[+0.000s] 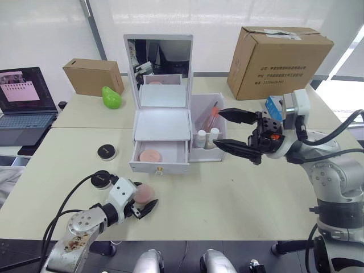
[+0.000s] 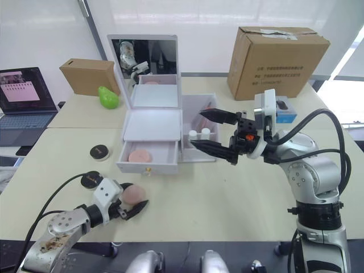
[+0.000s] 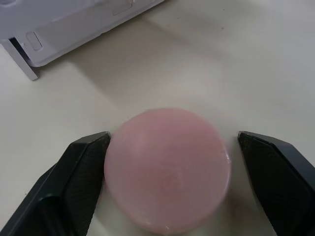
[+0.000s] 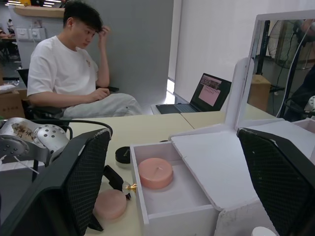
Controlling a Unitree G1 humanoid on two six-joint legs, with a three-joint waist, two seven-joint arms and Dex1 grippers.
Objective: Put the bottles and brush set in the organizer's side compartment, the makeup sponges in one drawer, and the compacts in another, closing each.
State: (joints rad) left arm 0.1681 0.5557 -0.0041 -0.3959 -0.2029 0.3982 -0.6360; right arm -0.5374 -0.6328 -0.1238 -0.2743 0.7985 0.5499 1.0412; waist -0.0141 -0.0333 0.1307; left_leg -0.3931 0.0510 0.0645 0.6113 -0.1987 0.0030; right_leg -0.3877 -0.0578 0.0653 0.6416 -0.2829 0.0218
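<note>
The flat round pale pink makeup sponge lies on the cream table, near its front edge and in front of the white plastic organizer. The left gripper is spread, one black finger on each side of the disc; one finger appears to touch its rim, the other stands just clear. A second pink sponge rests inside the open lower drawer.

Handling judgement: the sponge is probably light, soft and compressible, with a matte surface that should not slip. Grip across the rim at opposite points; apply light pressure, since a hard squeeze would likely deform it.

The right gripper hangs spread above the table just beside the translucent white side compartment, which holds small white-capped bottles and the pink-handled brush set. Two round black compacts lie toward the table's left edge.
</note>
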